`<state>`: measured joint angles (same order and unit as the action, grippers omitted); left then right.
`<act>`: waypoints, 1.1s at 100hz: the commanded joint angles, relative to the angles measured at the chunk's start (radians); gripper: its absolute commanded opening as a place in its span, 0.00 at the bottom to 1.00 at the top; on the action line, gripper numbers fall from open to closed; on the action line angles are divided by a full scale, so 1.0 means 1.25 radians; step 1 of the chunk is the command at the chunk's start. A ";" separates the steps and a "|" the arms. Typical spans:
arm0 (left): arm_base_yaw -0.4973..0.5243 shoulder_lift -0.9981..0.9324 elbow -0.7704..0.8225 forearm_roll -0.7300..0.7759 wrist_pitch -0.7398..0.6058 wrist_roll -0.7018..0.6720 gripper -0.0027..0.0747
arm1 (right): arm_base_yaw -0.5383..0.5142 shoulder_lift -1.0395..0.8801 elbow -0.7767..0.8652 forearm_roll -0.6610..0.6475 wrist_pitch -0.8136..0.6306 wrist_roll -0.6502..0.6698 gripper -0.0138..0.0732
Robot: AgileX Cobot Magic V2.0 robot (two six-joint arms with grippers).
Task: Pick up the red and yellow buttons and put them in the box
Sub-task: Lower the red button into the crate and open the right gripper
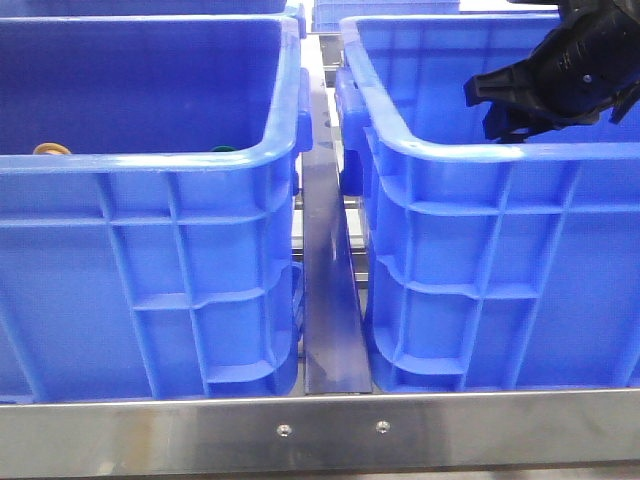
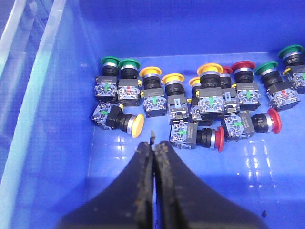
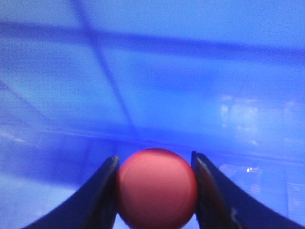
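Note:
My right gripper (image 3: 155, 161) is shut on a red button (image 3: 157, 188), whose round head fills the gap between the fingers. In the front view this gripper (image 1: 484, 108) reaches down into the right blue box (image 1: 450, 152). My left gripper (image 2: 153, 143) is shut with nothing in it, high above the left blue crate (image 1: 150, 165). Below it lie a yellow button (image 2: 137, 125) and a red button (image 2: 219, 139) on their sides. Several more yellow, red and green buttons stand behind them.
A green button (image 2: 109, 61) stands at the end of the row near the crate wall (image 2: 52, 109). A metal strip (image 1: 328, 300) runs between the two crates. A steel table edge (image 1: 320, 430) crosses the front. More blue crates (image 1: 385, 10) sit behind.

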<state>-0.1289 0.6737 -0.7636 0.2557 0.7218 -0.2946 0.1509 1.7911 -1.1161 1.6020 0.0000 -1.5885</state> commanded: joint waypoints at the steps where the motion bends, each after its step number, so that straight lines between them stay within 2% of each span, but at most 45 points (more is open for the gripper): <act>1: 0.002 -0.001 -0.023 0.004 -0.054 0.000 0.01 | -0.005 -0.032 0.004 0.005 0.000 -0.013 0.32; 28: 0.002 -0.001 -0.023 0.010 -0.054 0.000 0.01 | -0.005 -0.033 0.032 0.005 0.006 -0.013 0.35; 35: 0.002 -0.001 -0.023 0.012 -0.054 0.000 0.01 | -0.005 -0.038 0.032 0.005 0.006 -0.013 0.42; 54: 0.002 -0.001 -0.023 0.012 -0.054 0.000 0.01 | -0.005 -0.052 0.032 0.008 -0.008 -0.013 0.73; 63: 0.002 -0.001 -0.023 0.012 -0.054 0.000 0.01 | -0.005 -0.070 0.032 0.017 -0.027 -0.013 0.81; 90: 0.002 -0.001 -0.023 0.012 -0.054 0.000 0.01 | -0.005 -0.176 0.040 0.056 -0.019 -0.013 0.82; 110: 0.002 -0.001 -0.023 0.012 -0.054 -0.002 0.01 | -0.005 -0.328 0.110 0.104 0.000 -0.013 0.82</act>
<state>-0.1289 0.6737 -0.7636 0.2557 0.7218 -0.2946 0.1509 1.4932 -0.9887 1.7071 -0.0263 -1.5924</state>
